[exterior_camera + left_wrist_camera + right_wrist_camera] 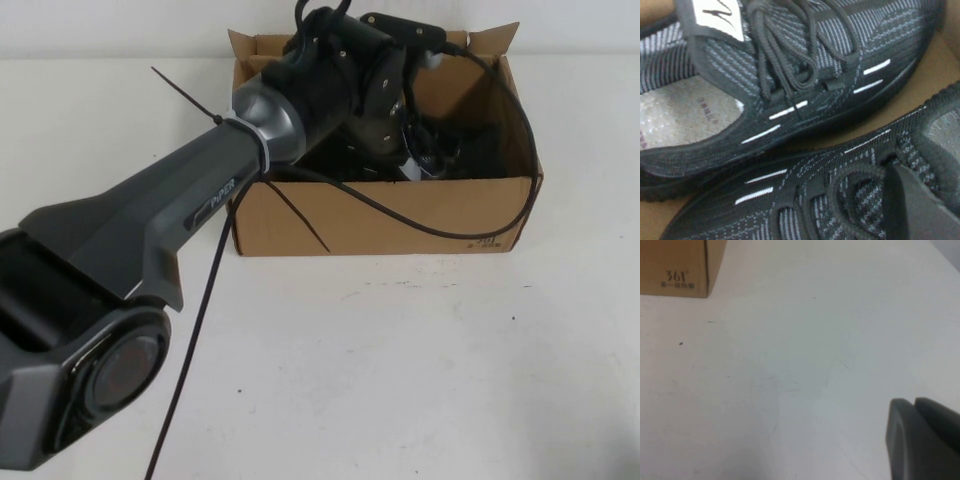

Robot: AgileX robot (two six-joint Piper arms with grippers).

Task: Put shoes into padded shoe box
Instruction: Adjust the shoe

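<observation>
The cardboard shoe box stands open at the back middle of the table. Both black shoes lie side by side inside it, seen as dark shapes in the high view. In the left wrist view one shoe lies next to the other shoe, with cardboard beside them. My left arm reaches down into the box. My left gripper sits right at the tongue and collar of the second shoe. My right gripper is shut and empty over bare table well away from the box.
A black cable loops over the box's front wall and another trails down over the table. White tabletop lies in front of the box. The right arm is out of the high view.
</observation>
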